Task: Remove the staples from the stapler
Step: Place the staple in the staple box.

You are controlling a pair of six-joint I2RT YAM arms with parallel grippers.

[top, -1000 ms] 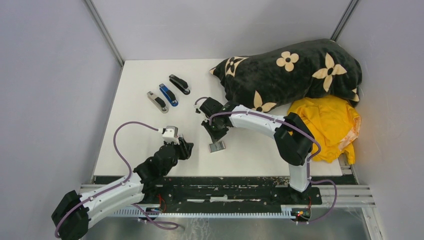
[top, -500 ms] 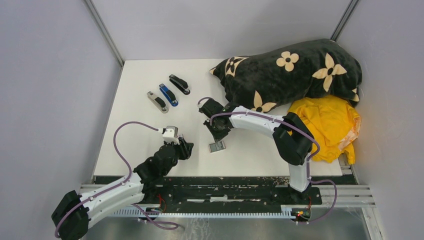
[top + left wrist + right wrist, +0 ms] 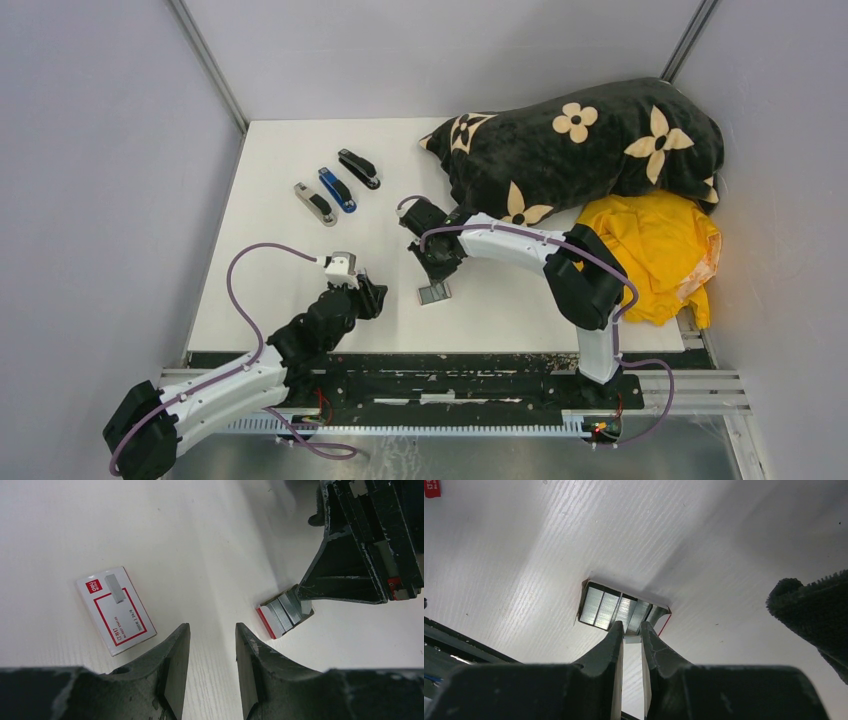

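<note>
Over the last second little had changed. The right end effector [image 3: 631, 628] had only crept a shade toward the small card tray [image 3: 265, 622], and its jaws stayed almost shut on what looked like a short metal strip [image 3: 632, 639] pinched at the fingertips. The tray lay on the worktop [image 3: 280, 270] just under those tips, already holding several rows of staples [image 3: 601, 607] side by side. The left end effector [image 3: 211, 630] had not stirred — about half open, holding nothing, hanging over the worktop between the tray and a white-and-red box [image 3: 116, 611]. The three staplers [image 3: 338, 190] lay close together at the back left. The strip seemed poised for setting down among the others — the release not yet made.
</note>
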